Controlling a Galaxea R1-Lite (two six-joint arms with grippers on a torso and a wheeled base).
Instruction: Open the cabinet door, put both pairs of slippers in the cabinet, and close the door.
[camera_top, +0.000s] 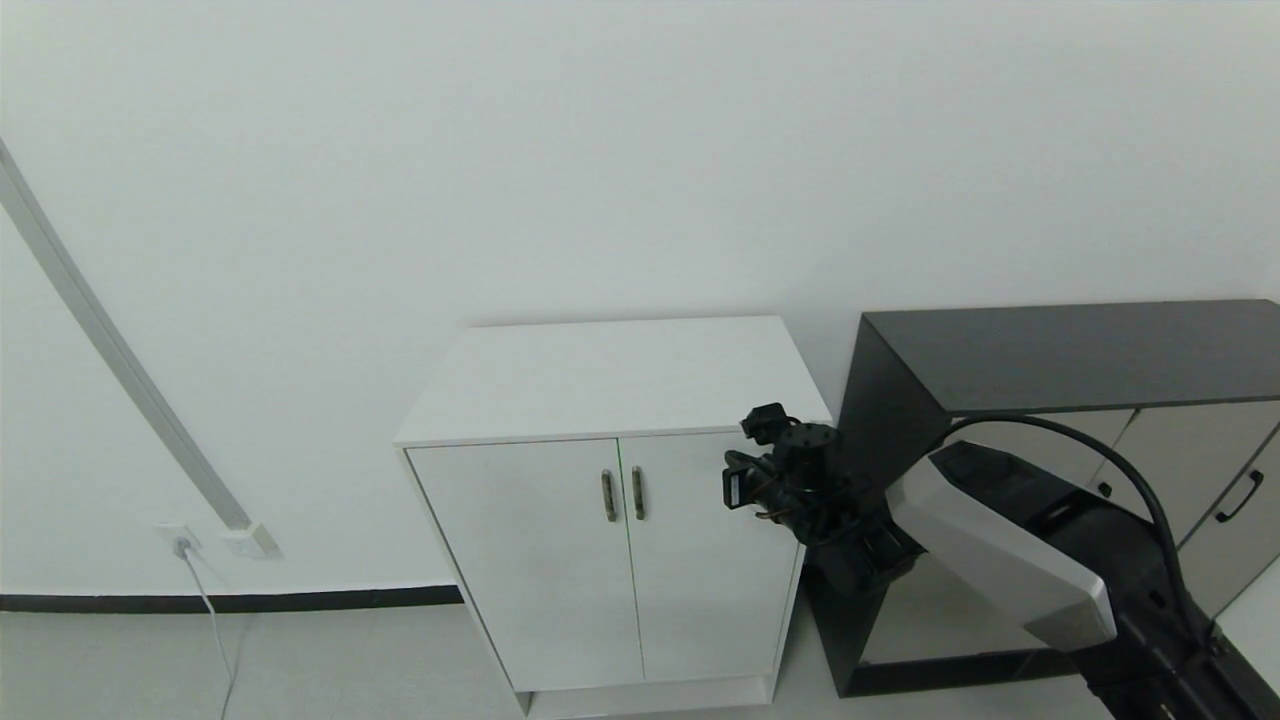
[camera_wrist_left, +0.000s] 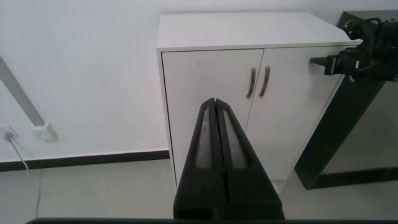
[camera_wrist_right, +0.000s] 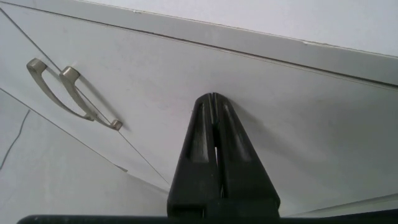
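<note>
Your right gripper (camera_wrist_right: 214, 96), fingers pressed together, sits close against the cabinet's (camera_top: 600, 380) shut right door (camera_top: 700, 560), off to the side of its handle (camera_top: 637, 493). Unless you spread them, they'll likely skid off the handle or shove the panel.

Plain white over the shoe cabinet (camera_top: 600, 380) and doors; dull brushed grey on the door handles (camera_top: 608, 495). Black-topped neighbouring cupboard (camera_top: 1050, 355) at right, pale grey fronts. Matte black left hand (camera_wrist_left: 214, 102) and right hand (camera_wrist_right: 214, 99). White wall (camera_top: 640, 150), black skirting stripe (camera_top: 230, 601), pale grey floor (camera_top: 350, 670).
</note>
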